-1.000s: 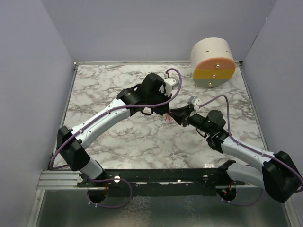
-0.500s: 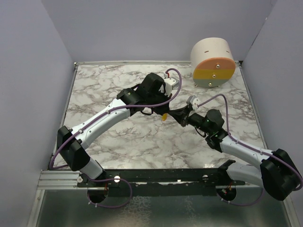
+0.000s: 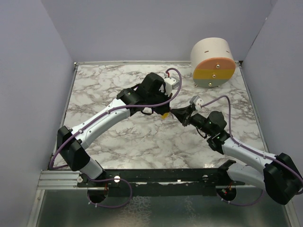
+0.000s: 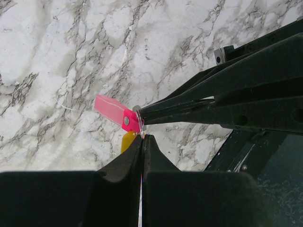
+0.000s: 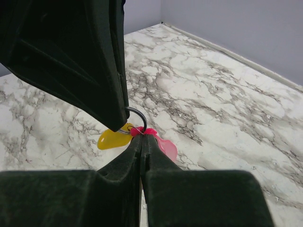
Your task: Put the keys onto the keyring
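Both grippers meet over the middle of the marble table. My left gripper is shut on the thin metal keyring, which sticks out past its tips. A yellow key and a pink key both sit at the ring. My right gripper is shut on the pink key's head, right against the ring. In the top view only a yellow speck of the keys shows between the left gripper and the right gripper.
A big cream, orange, yellow and grey cylinder stands at the back right corner. Grey walls enclose the table on three sides. A black rail runs along the near edge by the arm bases.
My right gripper has closed, from partly open to shut on the pink key, and shifted slightly away from the left gripper. The left arm has held still, shut on the ring.
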Tool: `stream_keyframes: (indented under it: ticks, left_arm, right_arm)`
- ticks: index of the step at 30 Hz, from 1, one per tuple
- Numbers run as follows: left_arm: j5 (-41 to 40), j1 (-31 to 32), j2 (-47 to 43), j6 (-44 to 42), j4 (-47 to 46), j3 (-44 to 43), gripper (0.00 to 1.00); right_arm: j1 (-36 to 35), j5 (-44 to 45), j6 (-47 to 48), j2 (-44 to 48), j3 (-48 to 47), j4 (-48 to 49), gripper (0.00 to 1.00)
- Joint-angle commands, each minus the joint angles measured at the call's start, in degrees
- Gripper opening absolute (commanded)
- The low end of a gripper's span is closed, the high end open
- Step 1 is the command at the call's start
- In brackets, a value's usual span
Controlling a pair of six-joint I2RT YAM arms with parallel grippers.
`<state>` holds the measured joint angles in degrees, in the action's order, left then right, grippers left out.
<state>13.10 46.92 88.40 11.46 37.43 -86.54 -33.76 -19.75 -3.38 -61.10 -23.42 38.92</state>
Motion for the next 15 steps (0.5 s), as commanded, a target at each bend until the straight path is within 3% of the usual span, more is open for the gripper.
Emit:
stream_keyframes:
  ticks: [1, 15]
  left_arm:
    - [2.82, 0.70, -1.03, 0.49, 0.01, -0.47, 0.00]
    - [1.92, 0.81, -0.71, 0.62, -0.09, -1.49, 0.00]
  right_arm:
    - [0.12, 5.05, -0.88, 1.75, 1.07, 2.86, 0.01]
    - [0.10, 3.39, -0.35, 1.70, 1.04, 2.70, 0.01]
